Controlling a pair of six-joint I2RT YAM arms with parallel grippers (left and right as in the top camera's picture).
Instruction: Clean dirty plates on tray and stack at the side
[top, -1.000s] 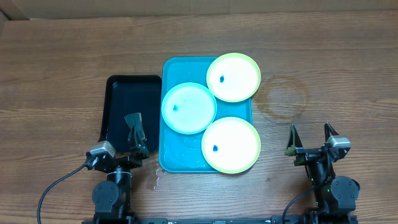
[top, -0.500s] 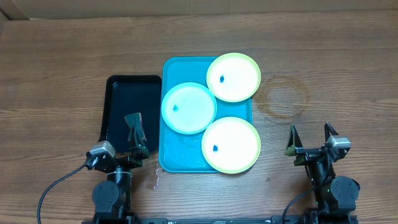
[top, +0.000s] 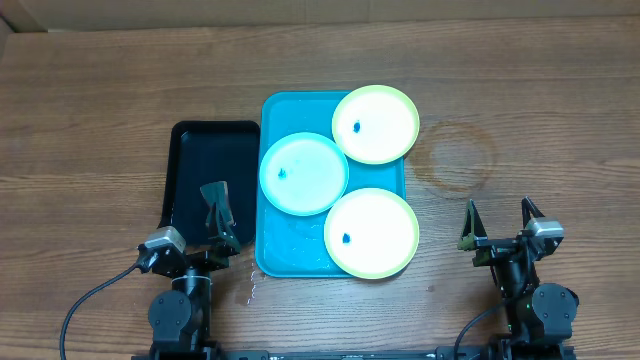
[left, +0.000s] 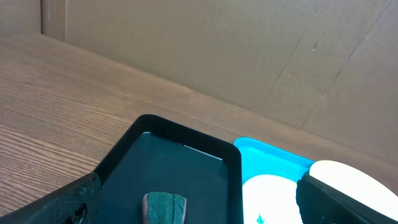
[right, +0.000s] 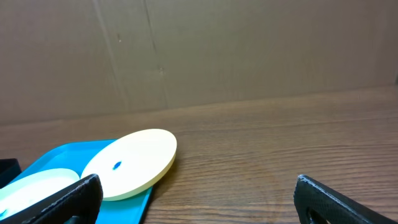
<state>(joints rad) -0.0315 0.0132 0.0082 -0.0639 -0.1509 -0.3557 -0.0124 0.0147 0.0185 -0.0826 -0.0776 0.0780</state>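
My left fingers (left: 339, 193) stand wide apart with nothing between them, high over the near end of the black tray (top: 200, 150). A small dull-green piece (left: 165, 210) shows within that tray's outline; what it is, I cannot tell. My right fingers (right: 336, 196) are spread just as wide, holding nothing, above bare counter (top: 100, 100) well to the right of the trays.

Just beside the black tray, on its right, lies the turquoise tray (top: 290, 255), and all three plates are on it, none stacked. The cyan plate (top: 303, 173) sits at the tray's left side, its edge over the left rim. The far yellow-green plate (top: 375, 124) rests at the far right corner, overhanging the rim there and meeting the cyan plate's edge. The near yellow-green plate (top: 371, 232) lies toward the near right corner and juts a little past the right rim. Each plate carries a small blue speck. The bare tray floor at the near left looks wet.
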